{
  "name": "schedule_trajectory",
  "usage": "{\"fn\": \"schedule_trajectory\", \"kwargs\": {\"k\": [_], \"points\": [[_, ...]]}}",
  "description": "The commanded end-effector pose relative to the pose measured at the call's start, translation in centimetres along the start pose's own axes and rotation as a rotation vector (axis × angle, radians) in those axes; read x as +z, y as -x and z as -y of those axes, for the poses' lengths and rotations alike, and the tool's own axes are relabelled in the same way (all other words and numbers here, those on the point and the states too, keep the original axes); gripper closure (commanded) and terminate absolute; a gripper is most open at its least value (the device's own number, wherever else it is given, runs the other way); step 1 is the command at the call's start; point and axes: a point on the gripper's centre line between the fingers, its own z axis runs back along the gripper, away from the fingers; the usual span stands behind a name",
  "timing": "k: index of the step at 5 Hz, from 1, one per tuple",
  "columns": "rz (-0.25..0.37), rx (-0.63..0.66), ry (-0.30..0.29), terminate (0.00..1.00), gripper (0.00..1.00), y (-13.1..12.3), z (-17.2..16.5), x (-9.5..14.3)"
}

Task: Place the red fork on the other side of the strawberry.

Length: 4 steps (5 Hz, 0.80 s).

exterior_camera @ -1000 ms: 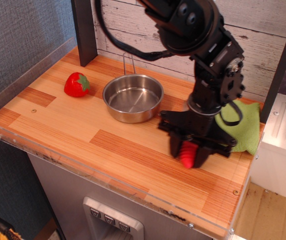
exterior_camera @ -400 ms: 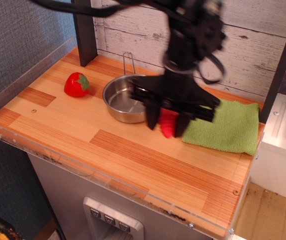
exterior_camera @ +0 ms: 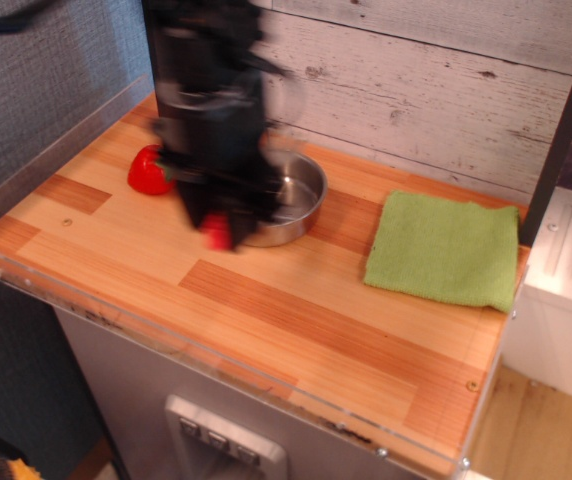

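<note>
My black gripper point(exterior_camera: 220, 225) is blurred with motion above the wooden counter, just in front of the steel pan's left half. It is shut on the red fork point(exterior_camera: 217, 232); only the thick red handle shows between the fingers, and the tines are hidden. The red strawberry point(exterior_camera: 146, 170) lies on the counter to the gripper's left, partly hidden behind the arm; its green cap is not visible. The gripper is right of the strawberry and slightly nearer the front edge.
The steel pan point(exterior_camera: 296, 200) stands at the back middle, partly covered by the arm. A green cloth point(exterior_camera: 446, 248) lies at the right. A clear plastic rim point(exterior_camera: 56, 285) runs along the counter's left and front edges. A dark post point(exterior_camera: 166, 60) stands at the back left.
The arm has swept left with the fork, from the front right by the cloth, past the pan's front, to just right of the strawberry. The cloth is now uncovered.
</note>
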Motion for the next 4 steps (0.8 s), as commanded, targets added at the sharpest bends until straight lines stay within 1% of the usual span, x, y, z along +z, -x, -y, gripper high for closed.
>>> {"fn": "schedule_trajectory", "kwargs": {"k": [1,2,3,4], "points": [[-0.003,0.089,-0.089,0.0,1.0,1.9,-6.5,0.0],[-0.029,0.168,-0.127,0.0,1.0,2.8,-8.8,0.2],[-0.025,0.173,-0.131,0.0,1.0,2.9,-10.8,0.4],[-0.037,0.098,-0.133,0.0,1.0,2.1,-12.8,0.0]]}}
